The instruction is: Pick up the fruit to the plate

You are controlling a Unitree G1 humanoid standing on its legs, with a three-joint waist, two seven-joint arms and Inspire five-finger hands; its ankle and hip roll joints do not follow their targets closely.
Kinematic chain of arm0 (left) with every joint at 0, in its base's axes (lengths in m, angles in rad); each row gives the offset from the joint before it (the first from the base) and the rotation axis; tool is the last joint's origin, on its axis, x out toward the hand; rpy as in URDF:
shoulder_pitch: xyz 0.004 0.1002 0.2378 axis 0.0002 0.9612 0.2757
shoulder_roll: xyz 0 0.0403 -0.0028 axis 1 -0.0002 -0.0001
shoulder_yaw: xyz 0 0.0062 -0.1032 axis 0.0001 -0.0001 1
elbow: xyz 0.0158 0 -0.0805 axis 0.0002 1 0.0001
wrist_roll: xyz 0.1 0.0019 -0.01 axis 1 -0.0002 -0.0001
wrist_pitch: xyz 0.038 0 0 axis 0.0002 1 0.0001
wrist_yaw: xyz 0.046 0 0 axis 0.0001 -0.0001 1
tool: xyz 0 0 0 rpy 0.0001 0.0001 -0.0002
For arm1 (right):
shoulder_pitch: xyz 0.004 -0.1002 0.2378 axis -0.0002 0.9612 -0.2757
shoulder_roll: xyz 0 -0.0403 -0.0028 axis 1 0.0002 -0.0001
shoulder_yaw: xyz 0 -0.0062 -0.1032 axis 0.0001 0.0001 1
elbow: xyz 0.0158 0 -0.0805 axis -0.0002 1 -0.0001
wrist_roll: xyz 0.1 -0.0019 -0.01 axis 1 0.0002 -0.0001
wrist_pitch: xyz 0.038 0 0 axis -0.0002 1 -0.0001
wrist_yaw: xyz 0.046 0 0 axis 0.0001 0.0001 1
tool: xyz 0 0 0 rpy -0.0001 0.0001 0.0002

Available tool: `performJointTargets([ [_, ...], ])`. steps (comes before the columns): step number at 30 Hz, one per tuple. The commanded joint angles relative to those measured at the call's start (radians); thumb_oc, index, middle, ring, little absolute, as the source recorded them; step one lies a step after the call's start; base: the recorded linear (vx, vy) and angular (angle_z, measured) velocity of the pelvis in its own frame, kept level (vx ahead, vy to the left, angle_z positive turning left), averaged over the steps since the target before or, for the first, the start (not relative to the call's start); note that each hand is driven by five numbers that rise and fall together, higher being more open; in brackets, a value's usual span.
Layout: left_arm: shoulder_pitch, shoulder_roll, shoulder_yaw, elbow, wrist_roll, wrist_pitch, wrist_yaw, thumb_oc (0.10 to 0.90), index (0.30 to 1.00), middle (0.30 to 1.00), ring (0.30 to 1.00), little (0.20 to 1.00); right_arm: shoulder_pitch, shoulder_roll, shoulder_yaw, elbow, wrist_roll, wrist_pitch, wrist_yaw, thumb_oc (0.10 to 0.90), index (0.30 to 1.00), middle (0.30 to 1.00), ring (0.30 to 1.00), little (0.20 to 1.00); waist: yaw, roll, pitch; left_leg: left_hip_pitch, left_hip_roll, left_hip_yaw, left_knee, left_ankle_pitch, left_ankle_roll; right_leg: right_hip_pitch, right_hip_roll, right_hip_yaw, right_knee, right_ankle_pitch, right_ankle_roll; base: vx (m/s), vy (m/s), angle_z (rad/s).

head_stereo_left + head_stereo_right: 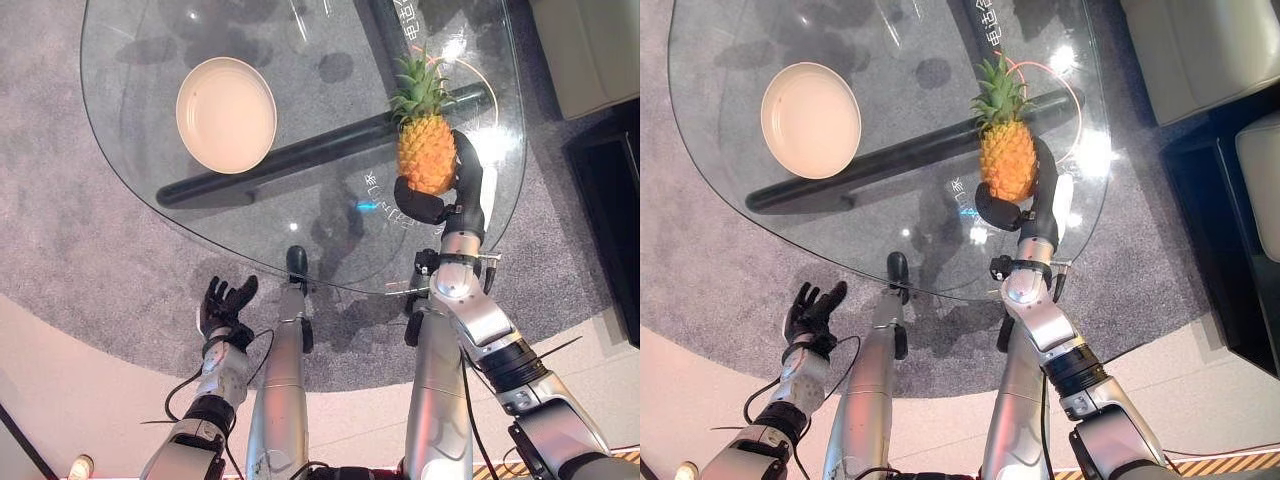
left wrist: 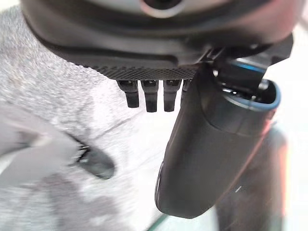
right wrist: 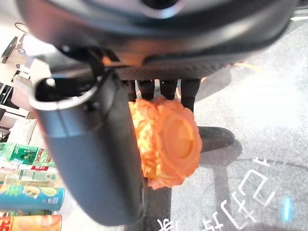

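Your right robot hand [image 1: 440, 205] is wrapped around the pineapple [image 1: 425, 150], thumb on one side and fingers [image 1: 468, 165] curled round the other, so the fruit is properly gripped. It's on its side with the green leaves pointing away from you, over the right part of the glass bench [image 1: 330, 235], near its right rim; I can't tell whether it's touching the glass. The right wrist view looks straight at the orange base of the pineapple [image 3: 166, 142] pinned between thumb and fingers. The plate [image 1: 226, 113] is cream-coloured, sitting on the bench's left part, well apart from the fruit, with a dark bar [image 1: 290, 160] showing under the glass between them. Your left robot hand [image 1: 225, 305] hangs over the grey carpet [image 1: 90, 240] near the bench's near edge, fingers loosely spread, gripping nothing.
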Motion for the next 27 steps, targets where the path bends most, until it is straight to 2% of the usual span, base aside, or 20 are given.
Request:
performJointTargets([
  [1, 0.024, 0.061, 0.058, -0.009, -0.076, -0.124, 0.041, 0.800, 0.900, 0.900, 0.900, 0.900, -0.013, -0.051, -0.051, -0.036, -0.103, -0.048, -0.048, 0.100, 0.300, 0.300, 0.300, 0.200, 0.014, 0.034, -0.018, 0.005, -0.026, 0.007, 0.093, -0.084, 0.035, 0.026, 0.013, -0.039, -0.148, 0.121, -0.008, -0.03, 0.019, 0.00],
  [9, -0.028, 0.097, 0.129, -0.096, -0.101, -0.236, 0.103, 0.800, 0.900, 0.900, 0.900, 0.900, -0.033, -0.073, -0.064, -0.080, -0.130, -0.087, -0.042, 0.100, 0.300, 0.300, 0.300, 0.200, 0.013, 0.040, -0.018, 0.034, -0.026, 0.007, 0.065, -0.075, 0.029, 0.050, 0.015, -0.034, -0.151, 0.109, -0.009, -0.02, 0.016, 0.00],
  [16, -0.063, 0.122, 0.161, -0.157, -0.047, -0.337, 0.173, 0.800, 0.900, 0.900, 0.900, 0.900, -0.032, -0.080, -0.073, -0.101, -0.155, -0.124, -0.059, 0.100, 0.300, 0.300, 0.300, 0.200, 0.013, 0.036, -0.018, 0.050, -0.023, 0.007, 0.049, -0.073, 0.027, 0.065, 0.016, -0.038, -0.160, 0.103, -0.013, -0.01, 0.004, 0.00],
  [19, -0.081, 0.133, 0.168, -0.207, 0.009, -0.384, 0.214, 0.800, 0.900, 0.900, 0.900, 0.900, -0.033, -0.090, -0.076, -0.117, -0.197, -0.158, -0.046, 0.100, 0.300, 0.300, 0.300, 0.200, 0.013, 0.033, -0.018, 0.051, -0.021, 0.008, 0.046, -0.073, 0.026, 0.071, 0.015, -0.040, -0.166, 0.102, -0.013, 0.00, 0.000, 0.00],
  [21, -0.089, 0.139, 0.171, -0.228, 0.028, -0.392, 0.232, 0.800, 0.900, 0.900, 0.900, 0.900, -0.033, -0.092, -0.076, -0.126, -0.218, -0.167, -0.042, 0.100, 0.300, 0.300, 0.300, 0.200, 0.013, 0.033, -0.018, 0.050, -0.020, 0.008, 0.046, -0.073, 0.025, 0.071, 0.015, -0.040, -0.166, 0.102, -0.013, 0.00, 0.000, 0.00],
  [22, -0.100, 0.145, 0.174, -0.272, 0.045, -0.421, 0.237, 0.800, 0.900, 0.900, 0.900, 0.900, -0.035, -0.101, -0.075, -0.150, -0.269, -0.186, -0.046, 0.100, 0.300, 0.300, 0.300, 0.200, 0.013, 0.033, -0.018, 0.048, -0.021, 0.006, 0.050, -0.076, 0.025, 0.070, 0.015, -0.039, -0.165, 0.101, -0.013, 0.00, 0.000, 0.00],
  [25, -0.128, 0.147, 0.173, -0.332, 0.072, -0.449, 0.224, 0.800, 0.900, 0.900, 0.900, 0.900, -0.046, -0.106, -0.077, -0.164, -0.338, -0.222, -0.062, 0.100, 0.300, 0.300, 0.300, 0.200, 0.011, 0.034, -0.018, 0.046, -0.020, 0.007, 0.053, -0.079, 0.024, 0.069, 0.014, -0.038, -0.165, 0.101, -0.011, 0.00, 0.000, 0.00],
  [27, -0.155, 0.142, 0.164, -0.381, 0.071, -0.462, 0.176, 0.800, 0.900, 0.900, 0.900, 0.900, -0.064, -0.112, -0.073, -0.164, -0.391, -0.244, -0.073, 0.100, 0.300, 0.300, 0.300, 0.200, 0.009, 0.039, -0.018, 0.047, -0.021, 0.009, 0.053, -0.080, 0.024, 0.070, 0.014, -0.033, -0.167, 0.101, -0.010, 0.00, 0.006, -0.02],
])
